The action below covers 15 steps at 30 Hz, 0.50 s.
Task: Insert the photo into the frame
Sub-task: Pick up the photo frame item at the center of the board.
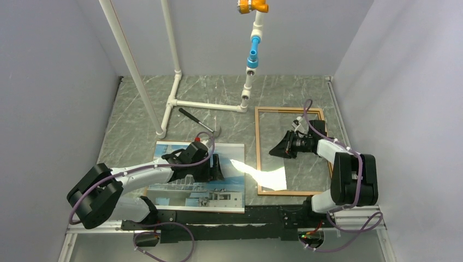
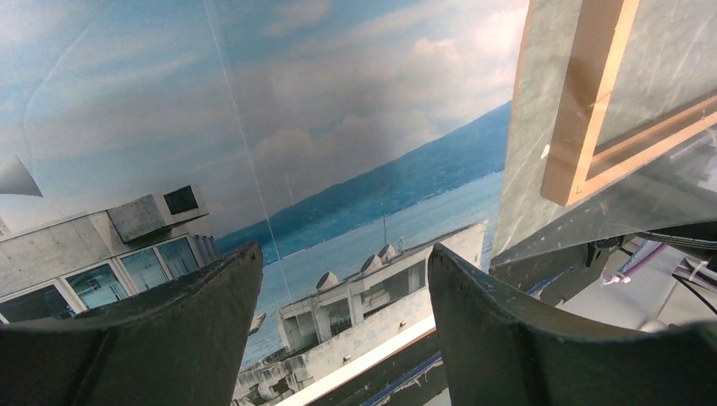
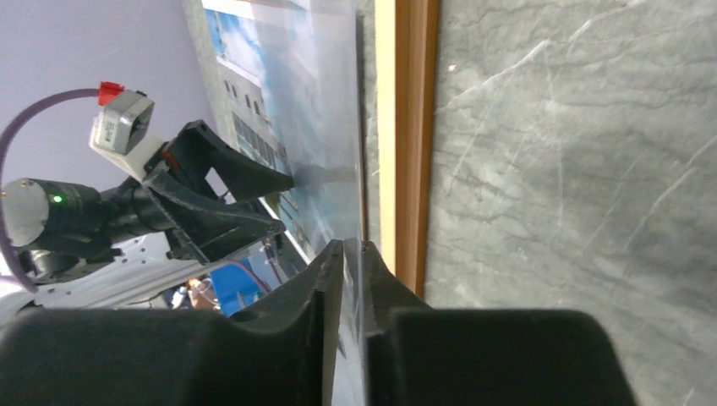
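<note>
The photo (image 1: 183,192) (image 2: 296,127) lies face up on the grey marble counter (image 1: 136,125), near left, just left of the frame (image 1: 289,109) (image 2: 583,101) (image 3: 410,127). The left gripper (image 1: 215,166) (image 2: 342,254) hovers over the photo's right half, jaws wide, holding nothing. A clear sheet (image 1: 267,177) (image 3: 338,127) crosses the frame's left rail. The right gripper (image 1: 281,148) (image 3: 351,245), above the frame's opening, pinches the clear sheet's edge, fingers almost together. A metal tool (image 1: 199,121) and white pipe stand (image 1: 177,76) sit farther back.
</note>
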{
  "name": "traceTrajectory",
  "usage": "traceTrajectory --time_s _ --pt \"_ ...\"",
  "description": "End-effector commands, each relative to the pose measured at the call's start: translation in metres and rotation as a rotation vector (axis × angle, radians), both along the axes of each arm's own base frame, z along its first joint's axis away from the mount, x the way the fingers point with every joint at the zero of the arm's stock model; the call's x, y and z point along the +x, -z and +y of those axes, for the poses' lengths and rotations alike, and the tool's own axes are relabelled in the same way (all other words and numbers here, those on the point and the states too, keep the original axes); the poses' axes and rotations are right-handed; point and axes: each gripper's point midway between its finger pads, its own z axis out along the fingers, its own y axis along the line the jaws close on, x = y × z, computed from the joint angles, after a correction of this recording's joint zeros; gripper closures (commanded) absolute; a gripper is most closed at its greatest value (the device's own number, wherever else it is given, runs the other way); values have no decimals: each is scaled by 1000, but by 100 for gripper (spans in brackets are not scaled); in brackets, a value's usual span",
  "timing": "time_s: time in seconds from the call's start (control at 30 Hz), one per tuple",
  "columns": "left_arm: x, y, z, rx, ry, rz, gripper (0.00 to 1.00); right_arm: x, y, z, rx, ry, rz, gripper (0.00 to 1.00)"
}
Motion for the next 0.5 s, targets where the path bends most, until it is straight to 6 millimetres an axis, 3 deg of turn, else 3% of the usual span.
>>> traceTrajectory --time_s 0.0,0.1,0.3,0.47 --pt "-17 24 27 113 4 46 23 7 -32 0 -5 -15 -108 91" --pt "-14 14 25 91 8 17 23 6 -44 -3 -41 2 -136 100" --pt "-6 -18 22 59 18 -60 23 7 -73 -19 -161 134 -194 100" --pt "-3 -49 10 27 41 -125 21 3 -115 -35 -259 247 -263 100"
